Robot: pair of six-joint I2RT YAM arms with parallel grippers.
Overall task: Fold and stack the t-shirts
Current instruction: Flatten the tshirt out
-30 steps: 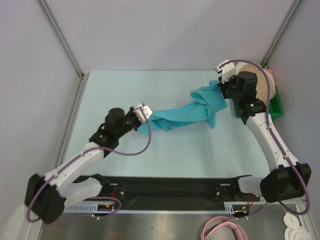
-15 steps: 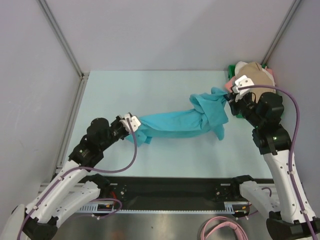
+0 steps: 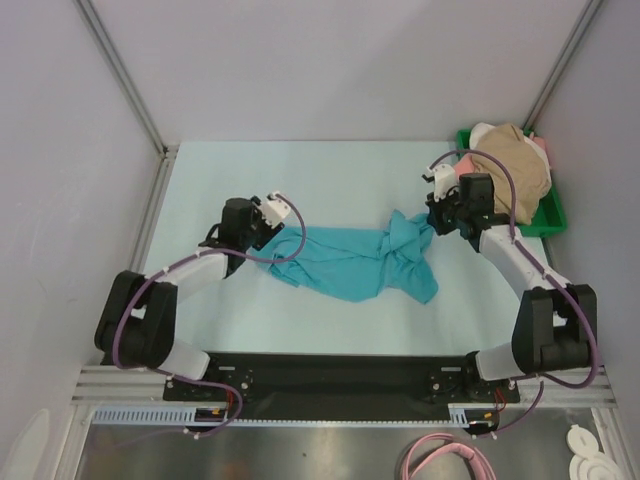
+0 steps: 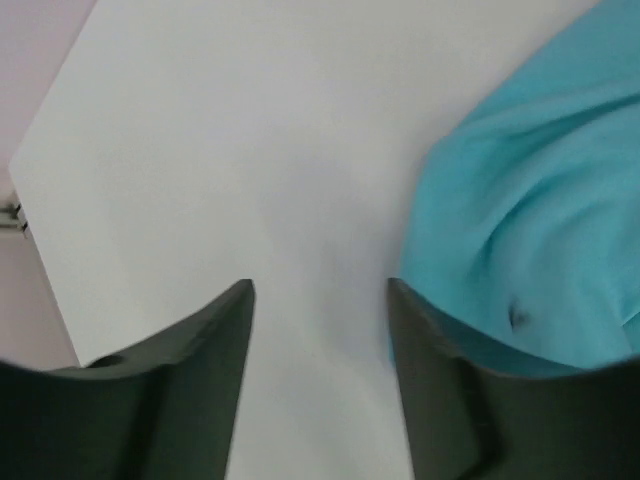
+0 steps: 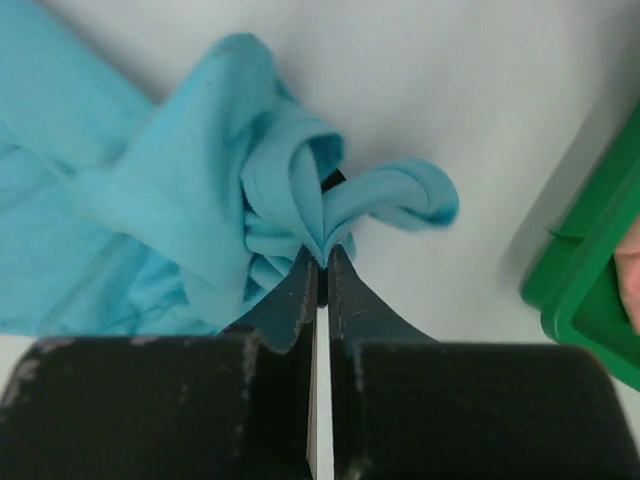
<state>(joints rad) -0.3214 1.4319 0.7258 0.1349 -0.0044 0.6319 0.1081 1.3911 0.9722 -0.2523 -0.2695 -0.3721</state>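
Now the teal t-shirt [image 3: 350, 262] lies crumpled in a long, twisted band across the middle of the table [image 3: 300, 170], running from near the left arm's wrist to the right arm's wrist, with its bulkiest bunch of folds toward the right end. At that right end the right gripper [image 3: 437, 207] is down at the cloth. In its wrist view, the right gripper [image 5: 322, 262] has its jaws pressed almost together, with only a thin slit between them. They are clamped on a small gathered fold of the teal t-shirt [image 5: 170, 190], which loops up on either side of the tips. At the other end the left gripper [image 3: 278, 218] sits low just beside the cloth's edge. In the left wrist view, the left gripper [image 4: 320, 290] has its jaws plainly apart with bare table between them and nothing held. The teal t-shirt [image 4: 530, 250] lies along the outer side of one finger, but whether it touches that finger cannot be told. Farther right, well apart from the spread shirt, the green tray [image 3: 550, 215] stands at the table's far right corner. It holds a heap of a tan shirt [image 3: 515, 160], a pink shirt [image 3: 465, 163] and a white shirt [image 3: 485, 130], and its green rim [image 5: 590, 300] shows at the edge of the right wrist view.
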